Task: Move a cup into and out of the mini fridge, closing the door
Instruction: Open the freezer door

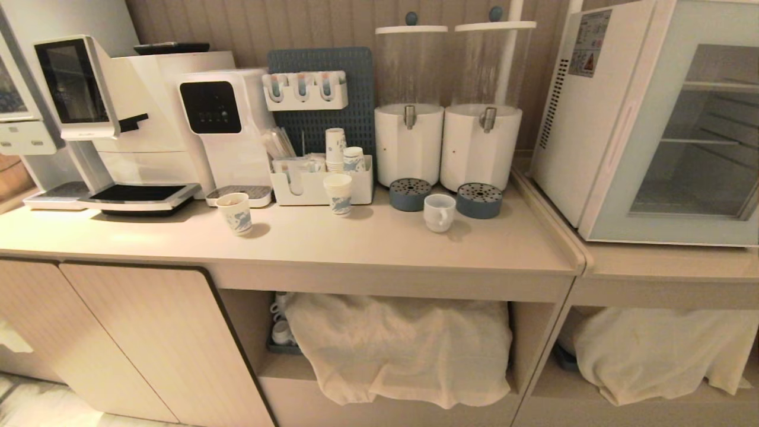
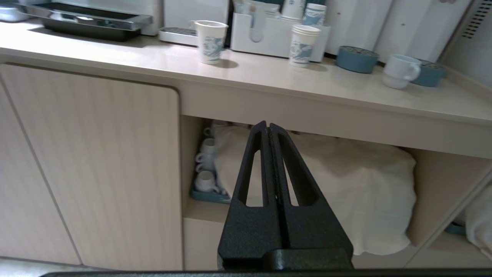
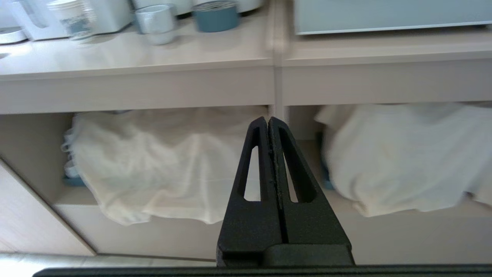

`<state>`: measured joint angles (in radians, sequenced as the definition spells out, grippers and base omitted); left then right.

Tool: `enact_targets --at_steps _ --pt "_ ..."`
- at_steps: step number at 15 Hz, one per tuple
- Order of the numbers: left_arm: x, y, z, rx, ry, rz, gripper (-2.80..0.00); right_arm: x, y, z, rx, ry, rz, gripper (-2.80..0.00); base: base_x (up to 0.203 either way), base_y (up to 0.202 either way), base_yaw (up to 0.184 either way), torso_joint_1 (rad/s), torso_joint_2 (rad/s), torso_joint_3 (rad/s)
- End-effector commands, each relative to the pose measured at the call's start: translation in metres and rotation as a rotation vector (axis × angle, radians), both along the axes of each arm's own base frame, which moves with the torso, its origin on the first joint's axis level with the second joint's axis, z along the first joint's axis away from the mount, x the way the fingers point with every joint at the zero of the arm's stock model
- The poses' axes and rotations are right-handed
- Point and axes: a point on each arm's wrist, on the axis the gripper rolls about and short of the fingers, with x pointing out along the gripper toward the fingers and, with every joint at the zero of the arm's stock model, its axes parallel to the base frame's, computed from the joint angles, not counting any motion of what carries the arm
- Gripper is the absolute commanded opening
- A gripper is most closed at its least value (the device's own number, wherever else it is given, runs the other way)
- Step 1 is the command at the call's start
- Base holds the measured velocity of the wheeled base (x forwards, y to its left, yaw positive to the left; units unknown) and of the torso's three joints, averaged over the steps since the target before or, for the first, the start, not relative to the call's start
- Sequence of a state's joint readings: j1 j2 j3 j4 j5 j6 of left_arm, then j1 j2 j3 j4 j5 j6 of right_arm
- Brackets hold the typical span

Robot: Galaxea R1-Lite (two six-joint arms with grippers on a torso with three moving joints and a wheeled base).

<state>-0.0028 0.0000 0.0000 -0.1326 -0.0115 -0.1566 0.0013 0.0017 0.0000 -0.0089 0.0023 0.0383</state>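
Observation:
The white cup (image 1: 439,212) stands upright on the counter in front of the two drink dispensers; it also shows as the cup (image 2: 399,71) and the cup (image 3: 156,24) in the wrist views. The mini fridge (image 1: 599,112) sits at the right on an adjoining counter, its glass door (image 1: 688,130) closed, wire shelves showing behind it. Neither arm is in the head view. My left gripper (image 2: 268,124) is shut and empty, low in front of the open shelf. My right gripper (image 3: 268,119) is shut and empty too, below the seam between the two counters.
Two blue-printed paper cups (image 1: 235,213) (image 1: 338,194), a white organiser (image 1: 320,184), coffee machines (image 1: 136,118) and two dispensers (image 1: 409,142) crowd the counter. Round blue drip trays (image 1: 479,200) flank the cup. Cloth-covered bundles (image 1: 403,350) fill the shelves below, with spare mugs (image 2: 205,169) on a tray.

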Motion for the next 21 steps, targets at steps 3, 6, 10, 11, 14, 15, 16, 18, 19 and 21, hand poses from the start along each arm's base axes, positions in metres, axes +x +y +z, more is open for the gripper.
enact_targets --at_steps 3,6,10,11,14,15,16,18,19,21 --pt "0.003 0.0 -0.0111 -0.001 0.035 0.0 -2.8 0.0001 0.0 0.0001 0.0 0.001 0.001 -2.8 0.0 -0.194 0.001 -0.001 0.0 0.001" --pt "0.003 0.0 -0.0111 -0.001 0.035 0.0 -2.8 0.0001 0.0 0.0001 0.0 0.001 0.001 -2.8 0.0 -0.192 0.002 0.005 0.0 0.004" --pt "0.003 0.0 -0.0111 -0.001 0.035 0.0 -2.8 0.0001 0.0 0.0001 0.0 0.001 0.001 -2.8 0.0 -0.192 0.001 0.002 0.0 0.0" --pt "0.003 0.0 -0.0111 -0.001 0.035 -0.001 -2.8 0.0001 0.0 0.0001 0.0 0.001 0.001 -2.8 0.0 -0.195 -0.001 0.007 0.0 0.002" --pt "0.003 0.0 -0.0111 -0.001 0.035 -0.001 -2.8 0.0001 0.0 0.0001 0.0 0.001 0.001 -2.8 0.0 -0.194 -0.001 0.005 0.0 0.001" --pt "0.003 0.0 -0.0111 0.0 0.034 -0.001 -2.8 0.0001 0.0 0.0001 0.0 0.001 0.001 -2.8 0.0 -0.192 0.002 0.002 0.01 0.001" --pt "0.003 0.0 -0.0111 0.0 0.034 -0.001 -2.8 0.0001 0.0 0.0001 0.0 0.001 0.001 -2.8 0.0 -0.195 0.002 0.003 0.0 0.002" --pt "0.003 0.0 -0.0111 -0.001 0.035 0.0 -2.8 0.0001 0.0 0.0001 0.0 0.001 0.001 -2.8 0.0 -0.193 0.0 0.002 0.0 0.006" --pt "0.003 0.0 -0.0111 -0.001 0.035 0.0 -2.8 0.0002 0.0 0.0001 0.0 0.002 0.001 -2.8 0.0 -0.194 0.001 0.001 0.0 -0.002" --pt "0.003 0.0 -0.0111 -0.001 0.035 0.0 -2.8 0.0001 0.0 0.0001 0.0 0.001 0.001 -2.8 0.0 -0.192 -0.001 -0.002 0.0 0.001"
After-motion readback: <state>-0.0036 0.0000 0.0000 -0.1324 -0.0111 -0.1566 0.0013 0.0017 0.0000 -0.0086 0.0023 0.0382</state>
